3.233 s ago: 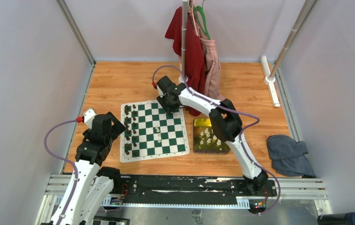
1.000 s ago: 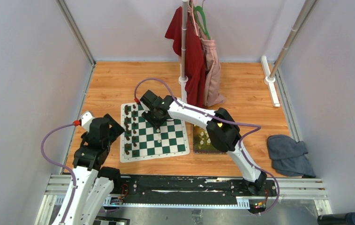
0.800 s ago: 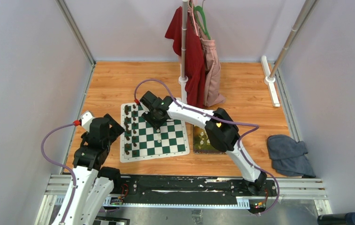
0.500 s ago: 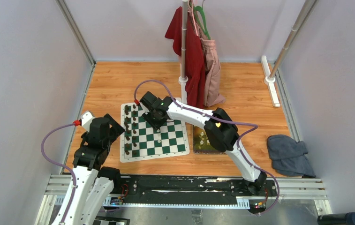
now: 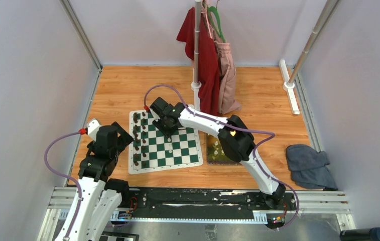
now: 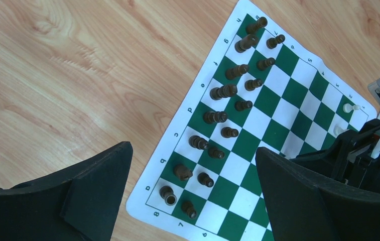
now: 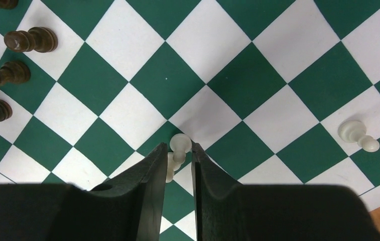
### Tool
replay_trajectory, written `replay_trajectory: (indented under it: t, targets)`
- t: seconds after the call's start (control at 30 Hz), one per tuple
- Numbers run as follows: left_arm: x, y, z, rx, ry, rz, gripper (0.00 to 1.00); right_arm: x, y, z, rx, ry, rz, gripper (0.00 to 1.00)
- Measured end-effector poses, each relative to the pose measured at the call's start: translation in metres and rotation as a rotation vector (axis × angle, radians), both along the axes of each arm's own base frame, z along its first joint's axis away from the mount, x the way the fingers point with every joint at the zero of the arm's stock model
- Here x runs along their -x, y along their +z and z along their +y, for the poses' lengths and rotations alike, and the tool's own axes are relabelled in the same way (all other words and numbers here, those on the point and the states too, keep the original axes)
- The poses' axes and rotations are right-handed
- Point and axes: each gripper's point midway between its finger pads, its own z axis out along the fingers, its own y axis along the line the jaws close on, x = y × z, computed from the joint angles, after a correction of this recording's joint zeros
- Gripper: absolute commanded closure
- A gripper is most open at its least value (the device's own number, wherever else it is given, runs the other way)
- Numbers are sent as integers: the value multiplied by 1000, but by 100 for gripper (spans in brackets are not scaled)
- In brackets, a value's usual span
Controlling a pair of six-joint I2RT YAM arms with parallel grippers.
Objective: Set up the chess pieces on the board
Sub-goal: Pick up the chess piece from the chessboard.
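From above, the right arm (image 5: 203, 120) reached across the board (image 5: 187, 150), a thin, flat mat of green and white squares on the wooden table (image 5: 127, 85). More cream chess pieces (image 5: 217, 148) lay in the yellow-green tray (image 5: 213, 161) just beside it. We judged that a dragged finger could wrinkle so light a mat.

In the left wrist view, the left gripper (image 6: 193, 150) hung spread wide and empty above the dark chessmen (image 6: 223, 90) — glossy, turned shapes in two rows along one edge. A low sweep there could have toppled them.

In the right wrist view, the right gripper (image 7: 177, 148) flanked a cream pawn (image 7: 180, 143) — round head, slim neck, smooth plastic. We could not tell whether the jaws pressed on it. A squeeze on that slick curve might have popped it loose or tipped it. A second pawn (image 7: 357, 134) stood well apart.
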Motion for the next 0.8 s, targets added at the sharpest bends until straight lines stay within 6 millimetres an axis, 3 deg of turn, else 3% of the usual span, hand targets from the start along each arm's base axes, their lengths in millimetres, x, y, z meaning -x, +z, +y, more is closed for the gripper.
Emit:
replay_trajectory:
  t: [0.3,0.5,0.8]
  targets:
    - [0,-3,0,-2,-1,13,0,-3,0,-2,0,-8,0,84]
    - [0,-3,0,-2,-1,14,0,-3,0,-2,-1,-10,2,97]
    - [0,-3,-1,0,-3,14,0,-3,1,-2,-2,-11,-1,100]
